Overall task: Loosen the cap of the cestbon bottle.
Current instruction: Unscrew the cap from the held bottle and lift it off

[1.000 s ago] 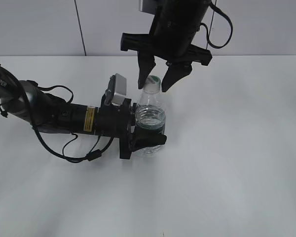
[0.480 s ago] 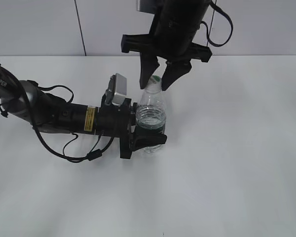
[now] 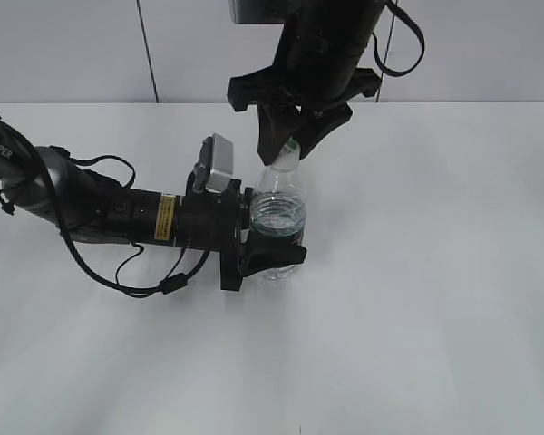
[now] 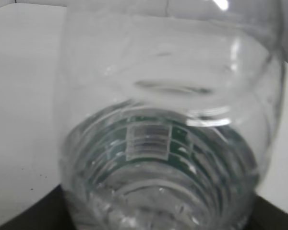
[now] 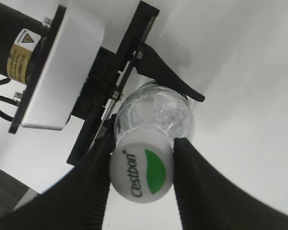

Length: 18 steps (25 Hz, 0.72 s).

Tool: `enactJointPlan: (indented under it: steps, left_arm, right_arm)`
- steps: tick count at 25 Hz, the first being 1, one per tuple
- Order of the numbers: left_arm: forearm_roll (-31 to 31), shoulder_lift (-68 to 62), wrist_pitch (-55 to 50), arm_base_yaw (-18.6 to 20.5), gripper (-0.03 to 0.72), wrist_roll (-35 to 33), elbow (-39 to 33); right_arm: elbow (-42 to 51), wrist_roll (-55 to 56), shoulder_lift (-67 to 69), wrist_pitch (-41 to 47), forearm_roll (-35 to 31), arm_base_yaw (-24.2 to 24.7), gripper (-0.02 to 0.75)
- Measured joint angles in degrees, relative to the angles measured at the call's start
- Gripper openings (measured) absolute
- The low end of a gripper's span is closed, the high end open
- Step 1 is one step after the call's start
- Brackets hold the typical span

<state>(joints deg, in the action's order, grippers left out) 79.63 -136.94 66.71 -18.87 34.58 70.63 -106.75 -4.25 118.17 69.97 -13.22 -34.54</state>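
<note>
White plastic printed with "C'estbon" and a green leaf mark shows just below the centre of the right wrist view: the cap (image 5: 141, 168) sits pinched between the right gripper (image 5: 141, 167), whose two dark fingers (image 5: 97, 178) press its sides at 9 and 3 o'clock. The cestbon bottle (image 3: 277, 217) stands upright near the middle of the white table (image 3: 417, 299), and the left gripper (image 3: 270, 245) is clamped around its body from 9 o'clock. A yellow warning sticker (image 3: 164, 217) marks the left arm (its small print is unreadable), and a grey camera block (image 3: 219, 164) sits just at 10 o'clock of the bottle's shoulder. Through the clear wall in the left wrist view, the dark green label band (image 4: 177, 139) and a barcode patch (image 4: 148, 142) show, blurred. The left arm's black bracket (image 5: 129, 81) crowds the bottle at 10 o'clock.
</note>
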Motion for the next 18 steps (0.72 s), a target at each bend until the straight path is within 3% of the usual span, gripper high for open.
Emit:
enactJointPlan:
  steps: [18]
  left_arm:
    - [0.72,0.0,0.05,0.0,0.41,-0.44,0.0]
  right_arm:
    - [0.0,-30.73,0.07,-0.33,-2.0,0.0,0.302]
